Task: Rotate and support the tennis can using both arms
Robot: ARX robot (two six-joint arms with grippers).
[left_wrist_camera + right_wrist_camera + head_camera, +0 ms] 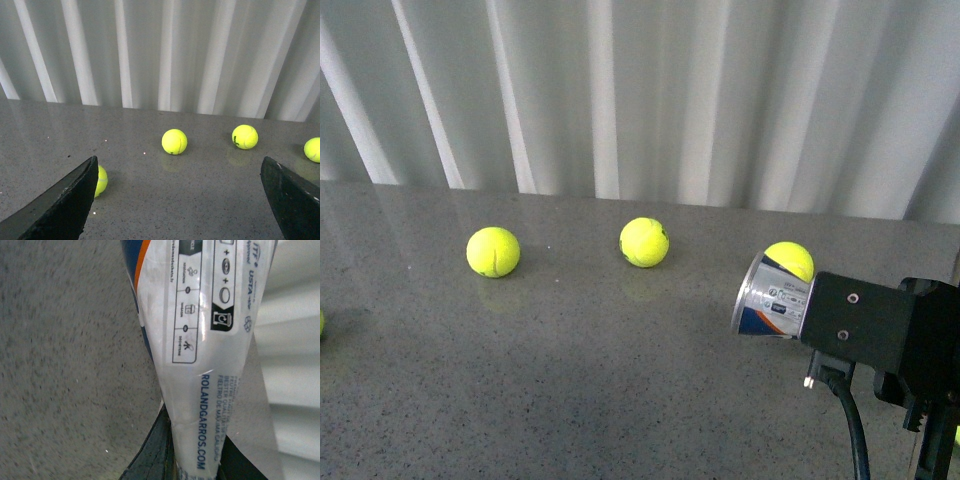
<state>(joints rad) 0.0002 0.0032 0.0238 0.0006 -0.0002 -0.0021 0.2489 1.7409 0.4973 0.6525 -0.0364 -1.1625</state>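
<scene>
A grey, dark-speckled desk (570, 380) with a soft sheen fills the near scene. Along its far edge hangs a pale pleated curtain (650, 90), its folds alternately bright and shadowed from left to right.

Five tennis balls (174, 141) (245, 136) (313, 149) (98, 181) rest on one bench (620, 380). One tennis can (772, 298) is present. Two end effectors appear: one left end effector (179, 170) and one right end effector (850, 310).

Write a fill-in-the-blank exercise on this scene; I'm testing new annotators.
The can is held by the ____ gripper.
The left gripper is ____.
The ball nearest the can is ____.
Missing words: right; open; yellow.
</scene>
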